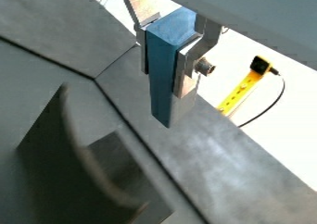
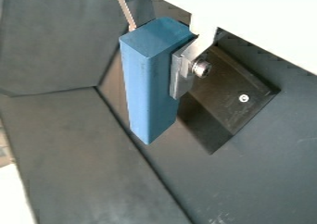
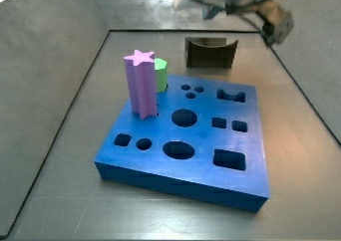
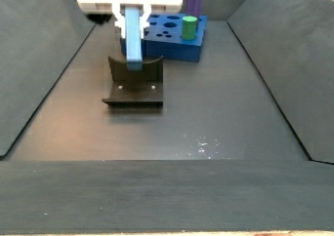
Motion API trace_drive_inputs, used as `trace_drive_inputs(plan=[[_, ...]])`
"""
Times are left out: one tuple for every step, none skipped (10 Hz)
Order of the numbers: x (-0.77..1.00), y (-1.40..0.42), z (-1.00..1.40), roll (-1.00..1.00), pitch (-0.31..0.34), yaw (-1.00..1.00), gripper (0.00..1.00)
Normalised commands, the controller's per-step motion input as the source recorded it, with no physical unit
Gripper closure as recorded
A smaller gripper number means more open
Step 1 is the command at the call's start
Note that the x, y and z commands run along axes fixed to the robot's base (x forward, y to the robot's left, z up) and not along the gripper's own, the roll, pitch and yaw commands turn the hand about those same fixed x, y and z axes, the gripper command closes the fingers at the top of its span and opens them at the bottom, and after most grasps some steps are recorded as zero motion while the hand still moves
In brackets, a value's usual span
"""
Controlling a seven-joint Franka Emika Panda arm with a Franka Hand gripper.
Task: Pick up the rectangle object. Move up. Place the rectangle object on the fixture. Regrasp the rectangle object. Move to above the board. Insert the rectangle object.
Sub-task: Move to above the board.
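Closest to my wrist hangs the blue-grey bar, tilted, pinched near its top between my gripper plates — clamped firmly on it. From the side, the bar hangs above the fixture, lower end near its notch; contact I cannot tell. Beyond the fixture lies the blue board, with the purple star post and green peg standing in it.

Rectangle object: slim steel-blue bar, tilted, clamped at its upper end by the hand, lower end above the fixture. Fixture: dark notched holder on the floor, near the board, bright blue with cut-outs.
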Motion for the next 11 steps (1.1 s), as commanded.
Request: trace_drive_inputs(plan=[[-0.07,0.00,1.00,0.05,-0.142,-0.29,1.00],[-0.07,0.00,1.00,0.04,-0.074,-0.28,1.00],[-0.07,0.00,1.00,0.03,0.013,-0.26,1.00],[-0.07,0.00,1.00,0.02,0.058,-0.24,1.00],[-0.08,0.00,1.00,0.01,0.144,-0.19,1.00],[-0.08,0.00,1.00,0.00,0.207,-0.15,1.00],[-0.08,0.00,1.00,-0.01,0.264,-0.10,1.00],[-0.07,-0.01,1.00,-0.03,0.313,-0.04,1.00],[-0.07,-0.01,1.00,-0.04,0.319,0.01,1.00],[-0.07,-0.01,1.00,-0.06,0.315,0.06,1.00],[-0.06,-0.02,1.00,-0.07,0.298,0.11,1.00]])
